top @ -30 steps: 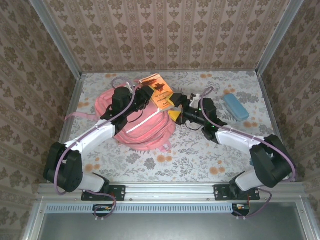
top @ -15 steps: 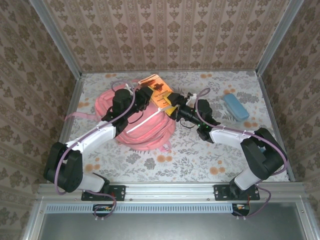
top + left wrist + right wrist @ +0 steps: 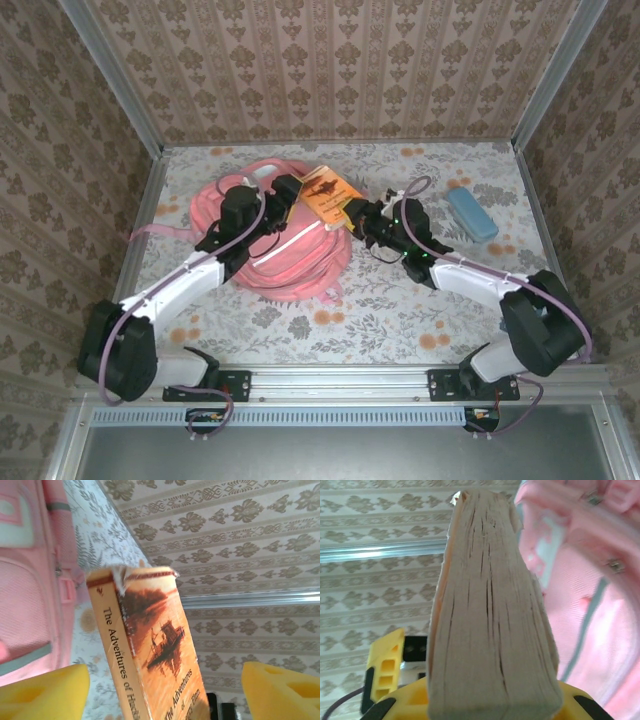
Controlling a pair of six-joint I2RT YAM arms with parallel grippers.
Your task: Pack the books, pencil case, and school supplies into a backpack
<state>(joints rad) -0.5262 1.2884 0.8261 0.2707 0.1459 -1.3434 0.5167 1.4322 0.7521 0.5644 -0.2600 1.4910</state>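
An orange book (image 3: 328, 193) with a dark boat picture hangs above the top edge of the pink backpack (image 3: 275, 245). My right gripper (image 3: 353, 214) is shut on its right end. The right wrist view looks along the book's page edge (image 3: 490, 615), which is clamped between yellow fingers (image 3: 410, 700). My left gripper (image 3: 291, 197) stands open at the book's left end. Its yellow fingers (image 3: 45, 692) sit wide on either side of the book (image 3: 150, 640) without touching it. The light blue pencil case (image 3: 471, 213) lies at the right, apart from both arms.
The floral table (image 3: 400, 310) is boxed in by papered walls and a metal frame (image 3: 340, 143). A pink strap (image 3: 152, 231) trails left from the backpack toward the left wall. The backpack's pocket (image 3: 22, 585) lies just left of the left gripper.
My right gripper has shut on the orange book and my left gripper has let go and opened. The book now sits slightly further right.
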